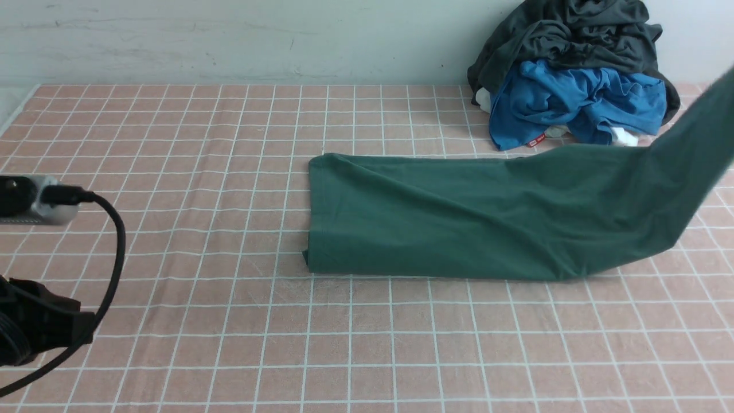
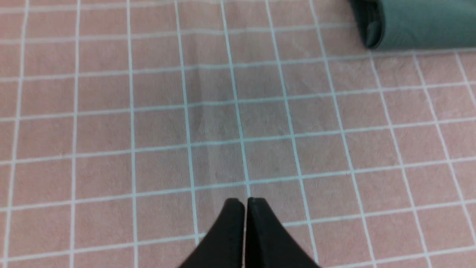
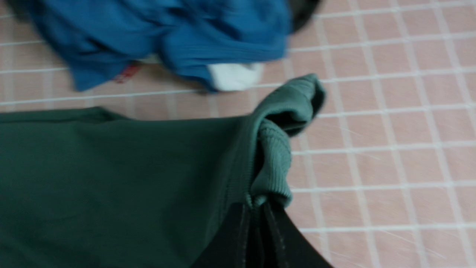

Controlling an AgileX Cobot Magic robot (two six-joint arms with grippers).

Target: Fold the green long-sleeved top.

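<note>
The green long-sleeved top (image 1: 459, 223) lies as a long folded band on the pink checked tablecloth (image 1: 200, 321), with one end lifted past the front view's edge. Only the right wrist view shows the right gripper (image 3: 256, 208) clamped on its ribbed edge there. The left gripper (image 2: 245, 203), jaws pressed together and empty, hovers well apart from the top's other end. Just beyond the right gripper lies a blue garment (image 1: 573, 103), with a dark grey garment (image 1: 573, 34) heaped on it.

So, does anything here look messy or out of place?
The green long-sleeved top has its right end lifted off the table, pinched in the right hand. Behind it, a blue garment and a dark grey garment sit crumpled in a heap.
</note>
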